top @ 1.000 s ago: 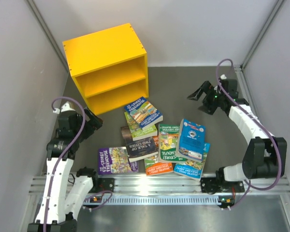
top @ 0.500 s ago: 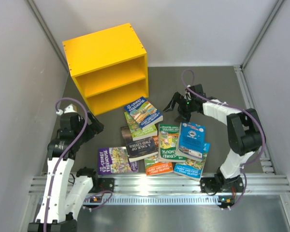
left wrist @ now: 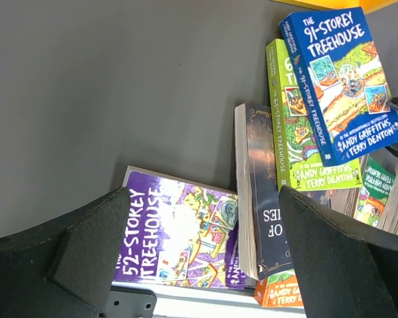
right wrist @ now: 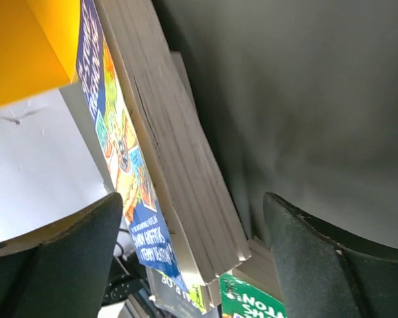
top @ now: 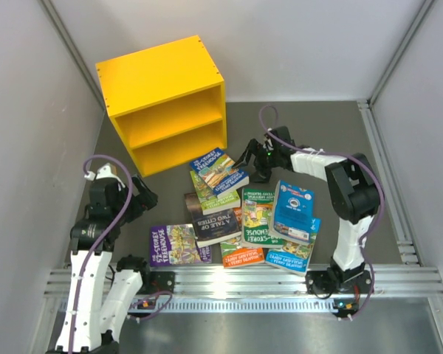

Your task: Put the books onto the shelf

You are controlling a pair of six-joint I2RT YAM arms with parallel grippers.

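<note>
Right gripper (right wrist: pixel 189 255), jaws apart, should straddle the blue book (right wrist: pixel 113 152) squarely at its page edge before closing; left gripper (left wrist: pixel 205 265) jaws apart too.

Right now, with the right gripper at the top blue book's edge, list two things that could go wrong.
1. The open right gripper may pinch the blue book together with the green book beneath it.
2. Pushing sideways could slide that stack against the yellow shelf instead of lifting it.
</note>
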